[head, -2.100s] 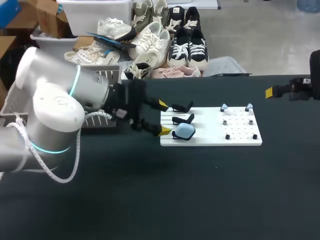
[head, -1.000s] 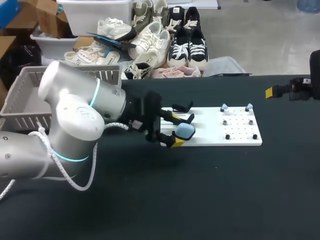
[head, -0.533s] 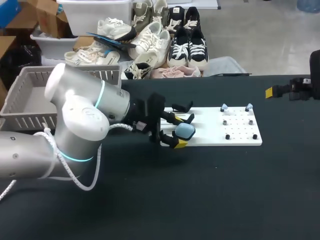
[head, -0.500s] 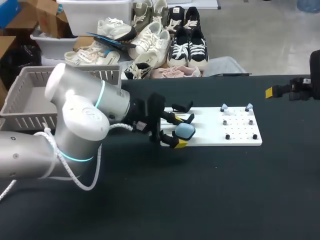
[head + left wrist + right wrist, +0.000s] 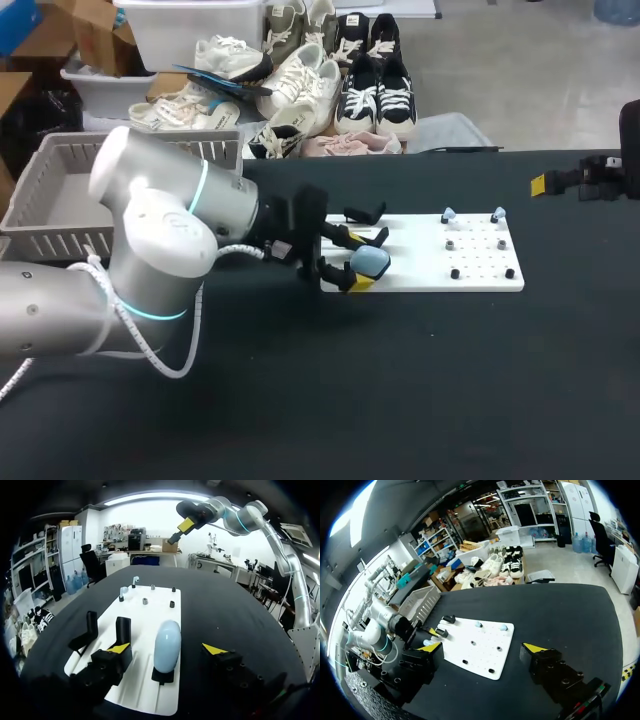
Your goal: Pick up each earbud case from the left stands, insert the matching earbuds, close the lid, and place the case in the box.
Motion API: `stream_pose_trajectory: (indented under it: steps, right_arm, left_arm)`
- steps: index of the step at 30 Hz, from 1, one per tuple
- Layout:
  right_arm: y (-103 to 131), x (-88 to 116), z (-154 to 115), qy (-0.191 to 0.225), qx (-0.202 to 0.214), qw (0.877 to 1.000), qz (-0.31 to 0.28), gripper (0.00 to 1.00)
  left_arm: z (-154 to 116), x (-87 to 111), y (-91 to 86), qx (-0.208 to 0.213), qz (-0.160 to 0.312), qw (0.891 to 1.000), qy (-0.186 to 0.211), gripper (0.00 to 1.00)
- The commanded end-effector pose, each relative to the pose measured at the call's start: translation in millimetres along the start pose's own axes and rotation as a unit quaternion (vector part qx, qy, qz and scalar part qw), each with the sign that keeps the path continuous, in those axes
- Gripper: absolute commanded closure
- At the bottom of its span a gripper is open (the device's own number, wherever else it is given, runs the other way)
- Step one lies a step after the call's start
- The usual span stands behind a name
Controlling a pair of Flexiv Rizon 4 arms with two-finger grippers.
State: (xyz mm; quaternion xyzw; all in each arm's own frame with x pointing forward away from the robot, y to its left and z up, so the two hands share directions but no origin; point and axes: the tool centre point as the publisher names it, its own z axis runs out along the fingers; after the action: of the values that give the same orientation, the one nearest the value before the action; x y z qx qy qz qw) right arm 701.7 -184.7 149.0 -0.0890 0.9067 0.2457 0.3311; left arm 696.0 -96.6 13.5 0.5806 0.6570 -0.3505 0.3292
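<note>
A light blue earbud case [image 5: 372,261] stands on the nearest black stand at the left end of the white board [image 5: 480,268]. My left gripper [image 5: 346,259] is open and straddles it. In the left wrist view the case [image 5: 167,644] sits upright between the yellow tips of the left gripper [image 5: 166,649], with a gap on each side. Two other black stands [image 5: 366,226] are empty. Two pale blue earbuds [image 5: 448,214] [image 5: 498,213] sit on pegs at the board's far right. My right gripper [image 5: 482,647] is open and empty, high at the table's far right [image 5: 560,183].
A grey slatted basket [image 5: 60,195] stands at the table's left edge behind my left arm. Small black pegs [image 5: 455,272] dot the right half of the board. Dark tabletop stretches in front of the board.
My left gripper has slid further in around the blue case, and its fingers have drawn in slightly. The right arm has not moved.
</note>
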Motion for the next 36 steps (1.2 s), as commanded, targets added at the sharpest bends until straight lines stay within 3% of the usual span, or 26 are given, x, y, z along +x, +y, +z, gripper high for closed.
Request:
stream_pose_trajectory:
  steps: [1, 25, 28, 36]
  right_arm:
    - [-0.1, 0.2, -0.4, 0.001, 0.0, 1.0, 0.0, 0.0]
    - [-0.1, 0.2, -0.4, 0.001, 0.0, 1.0, 0.0, 0.0]
    - [-0.1, 0.2, -0.4, 0.001, 0.0, 1.0, 0.0, 0.0]
    - [-0.1, 0.2, -0.4, 0.001, 0.0, 1.0, 0.0, 0.0]
  left_arm:
    - [1.2, 2.0, 4.3, 0.002, 0.0, 1.0, -0.006, 0.1]
    - [-2.5, 2.5, -1.5, 0.004, -0.002, 1.0, -0.013, 0.13]
    - [-1.2, 3.6, -1.5, 0.004, -0.003, 1.0, -0.012, 0.29]
    - [-0.3, 3.4, 1.6, 0.002, -0.004, 1.0, -0.011, 0.38]
